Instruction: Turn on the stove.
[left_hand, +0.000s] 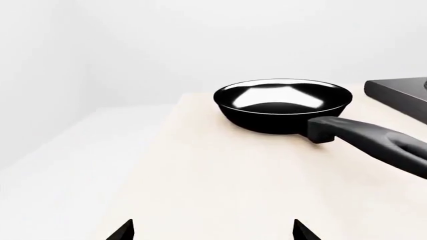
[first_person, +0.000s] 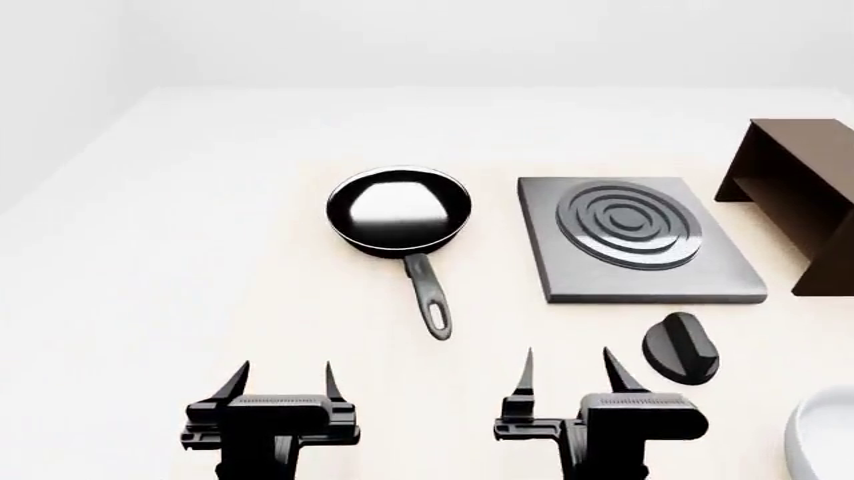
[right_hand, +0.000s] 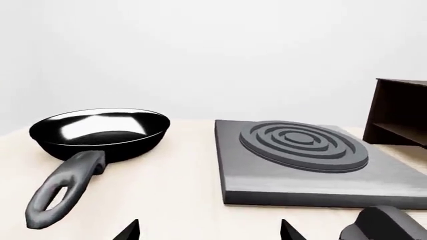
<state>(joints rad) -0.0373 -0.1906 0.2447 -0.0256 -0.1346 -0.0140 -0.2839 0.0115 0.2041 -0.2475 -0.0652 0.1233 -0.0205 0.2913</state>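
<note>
The stove (first_person: 641, 245) is a flat grey square plate with a dark ring burner, right of centre on the pale table; it also shows in the right wrist view (right_hand: 300, 160). Its black round knob with a lever (first_person: 681, 348) lies apart, in front of the plate's right part, and shows at the right wrist view's edge (right_hand: 383, 227). My right gripper (first_person: 570, 372) is open and empty, just left of the knob, not touching it. My left gripper (first_person: 284, 380) is open and empty at the near left. Both grippers' fingertips show in their wrist views (left_hand: 212, 231) (right_hand: 208, 231).
A black frying pan (first_person: 398, 212) with its handle pointing toward me sits left of the stove; it also shows in the left wrist view (left_hand: 283, 105). A dark brown wooden box (first_person: 801, 190) stands at the far right. A white rounded object (first_person: 821, 440) is at the near right edge.
</note>
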